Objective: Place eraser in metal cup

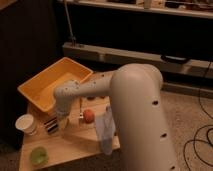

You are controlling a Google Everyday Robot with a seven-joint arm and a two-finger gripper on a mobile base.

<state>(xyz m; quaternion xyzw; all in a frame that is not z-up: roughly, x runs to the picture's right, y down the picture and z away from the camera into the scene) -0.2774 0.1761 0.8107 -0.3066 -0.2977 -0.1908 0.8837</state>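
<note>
One gripper [61,121] is hovering at the eraser [50,125] by the table's [75,144] left edge; open or closed, can't tell; any sideways drift could be toppling the white cup [26,123].

Smooth matt-white tool [59,120] low over the pale wood tabletop [75,144]; paper cup [26,123] beside it, smooth yellow plastic bin [47,86] beyond

The bin [37,86] sits at the desk's [75,144] back-left corner. By the left edge stands the paper cup [26,123], the eraser [51,125] just right of it, the gripper [59,121] at the eraser.
</note>
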